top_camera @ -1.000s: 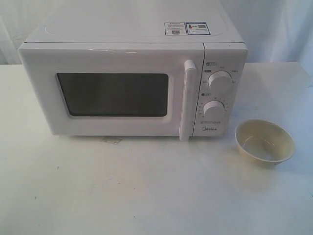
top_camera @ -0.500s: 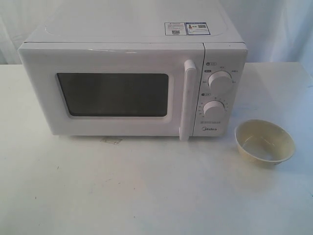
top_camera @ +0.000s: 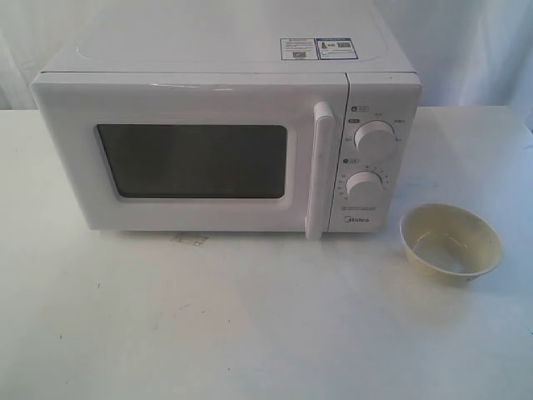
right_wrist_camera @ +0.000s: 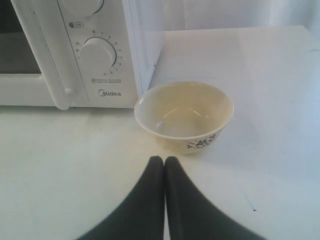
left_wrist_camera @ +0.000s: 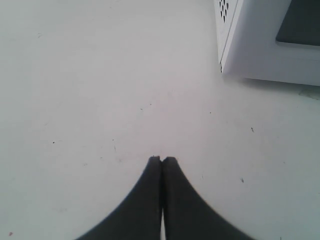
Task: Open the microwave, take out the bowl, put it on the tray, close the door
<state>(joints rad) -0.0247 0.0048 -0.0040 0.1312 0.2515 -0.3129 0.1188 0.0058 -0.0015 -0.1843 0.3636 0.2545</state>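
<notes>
The white microwave (top_camera: 208,58) stands at the back of the table with its door (top_camera: 191,100) shut and the tall bar handle (top_camera: 320,171) upright. The dark window hides the inside. A cream-yellow bowl (top_camera: 450,242) with a small dark flower print sits empty on the table, right of the microwave. In the right wrist view my right gripper (right_wrist_camera: 164,159) is shut and empty, a short way from the bowl (right_wrist_camera: 184,112). My left gripper (left_wrist_camera: 162,159) is shut and empty over bare table near the microwave's corner (left_wrist_camera: 255,45). Neither gripper shows in the exterior view. No tray is in view.
Two round knobs (top_camera: 374,140) sit on the microwave's right panel. A small brownish mark (top_camera: 190,239) lies on the white table (top_camera: 250,325) just under the door. White curtains hang behind.
</notes>
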